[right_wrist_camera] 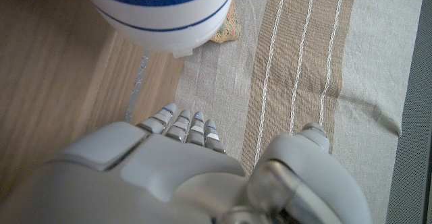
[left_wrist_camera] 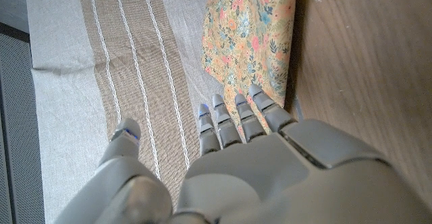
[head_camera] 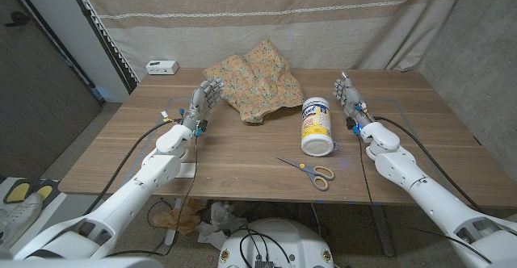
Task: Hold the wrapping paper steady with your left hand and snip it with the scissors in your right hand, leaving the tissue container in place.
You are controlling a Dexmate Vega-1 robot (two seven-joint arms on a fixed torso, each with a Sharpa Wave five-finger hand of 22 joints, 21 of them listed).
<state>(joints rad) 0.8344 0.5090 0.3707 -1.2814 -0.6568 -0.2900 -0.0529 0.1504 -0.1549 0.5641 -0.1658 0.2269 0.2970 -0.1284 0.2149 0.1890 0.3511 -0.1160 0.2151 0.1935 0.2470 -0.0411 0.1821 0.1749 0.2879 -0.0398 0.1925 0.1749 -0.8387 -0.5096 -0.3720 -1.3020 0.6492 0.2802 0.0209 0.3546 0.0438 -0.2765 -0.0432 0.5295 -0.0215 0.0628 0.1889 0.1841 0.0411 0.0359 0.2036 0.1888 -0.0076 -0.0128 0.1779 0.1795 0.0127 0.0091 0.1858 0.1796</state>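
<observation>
Both hands empty, scissors (head_camera: 311,171) lying near the desk's (head_camera: 242,151) front edge.
Head view alone shows them; left hand (head_camera: 205,98) and right hand (head_camera: 349,97) stand open-fingered beside paper (head_camera: 257,81) and container (head_camera: 317,126).

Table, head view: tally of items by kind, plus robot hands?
Wrapping paper, floral, crumpled: 1
Tissue container, white, on its side: 1
Scissors, orange handles, near the front edge: 1
Small white box, at the far left corner: 1
Robot hands: 2, left hand and right hand, both holding nothing
Total: 4 items on the table, 2 hands
</observation>
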